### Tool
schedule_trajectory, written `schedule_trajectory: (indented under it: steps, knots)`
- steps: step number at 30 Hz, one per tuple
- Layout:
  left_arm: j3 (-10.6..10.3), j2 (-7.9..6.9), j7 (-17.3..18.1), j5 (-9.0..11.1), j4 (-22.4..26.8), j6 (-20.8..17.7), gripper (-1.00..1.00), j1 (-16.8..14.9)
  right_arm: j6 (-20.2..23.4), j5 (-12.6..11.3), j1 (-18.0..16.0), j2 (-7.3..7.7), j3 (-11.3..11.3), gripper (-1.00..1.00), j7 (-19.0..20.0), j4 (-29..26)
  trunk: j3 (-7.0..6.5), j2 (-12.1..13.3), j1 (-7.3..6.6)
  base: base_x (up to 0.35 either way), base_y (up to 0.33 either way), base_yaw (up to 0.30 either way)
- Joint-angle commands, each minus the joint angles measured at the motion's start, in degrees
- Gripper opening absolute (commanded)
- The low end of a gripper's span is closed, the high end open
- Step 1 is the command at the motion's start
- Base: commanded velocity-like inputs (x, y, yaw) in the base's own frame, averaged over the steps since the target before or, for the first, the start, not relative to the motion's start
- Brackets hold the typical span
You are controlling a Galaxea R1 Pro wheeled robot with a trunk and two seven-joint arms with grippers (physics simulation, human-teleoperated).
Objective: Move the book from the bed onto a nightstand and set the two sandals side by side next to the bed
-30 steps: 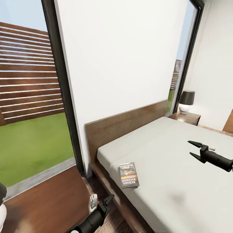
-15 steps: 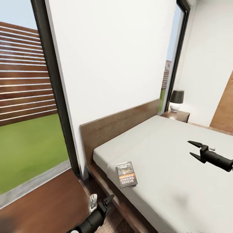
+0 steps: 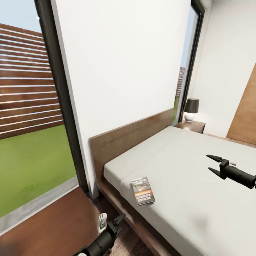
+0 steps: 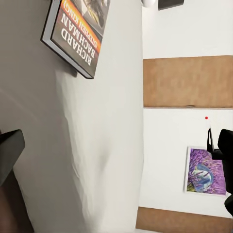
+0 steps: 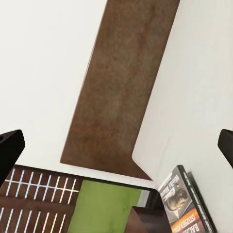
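Bedside view. The book (image 3: 143, 191) lies flat near the bed's (image 3: 192, 199) left front edge. I hold my right gripper (image 3: 212, 164) spread wide above the mattress; my left gripper (image 3: 111, 221), beside the bed frame, is also parted.

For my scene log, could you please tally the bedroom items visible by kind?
Book: 1
Bed: 1
Nightstand: 2
Lamp: 1
Wall picture: 1
Total: 6
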State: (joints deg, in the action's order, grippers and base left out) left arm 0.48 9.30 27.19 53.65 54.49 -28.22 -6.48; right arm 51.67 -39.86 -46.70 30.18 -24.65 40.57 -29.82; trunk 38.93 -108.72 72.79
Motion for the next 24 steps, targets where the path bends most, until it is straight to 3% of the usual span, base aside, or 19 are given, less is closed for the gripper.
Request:
schedule_trajectory:
  steps: [1, 10, 24]
  knots:
    - [0.05, 0.01, -0.03, 0.49, 0.0, -0.43, 1.0, -0.03, 0.27, 0.22, -0.06, -0.02, -0.22, 1.0, 0.21, 0.02, 0.06, -0.03, -0.01, 0.0, 0.043, -0.007]
    - [0.05, 0.01, -0.06, 0.46, 0.0, -0.43, 1.0, -0.03, 0.31, 0.22, -0.06, -0.03, -0.22, 1.0, 0.27, 0.02, 0.06, -0.03, -0.01, 0.0, 0.015, -0.015]
    - [1.07, -0.04, -0.04, 0.5, 0.0, -0.43, 1.0, -0.03, 0.31, 0.22, -0.06, -0.03, -0.22, 1.0, 0.3, 0.02, 0.06, -0.03, -0.01, 0.0, 0.001, -0.148]
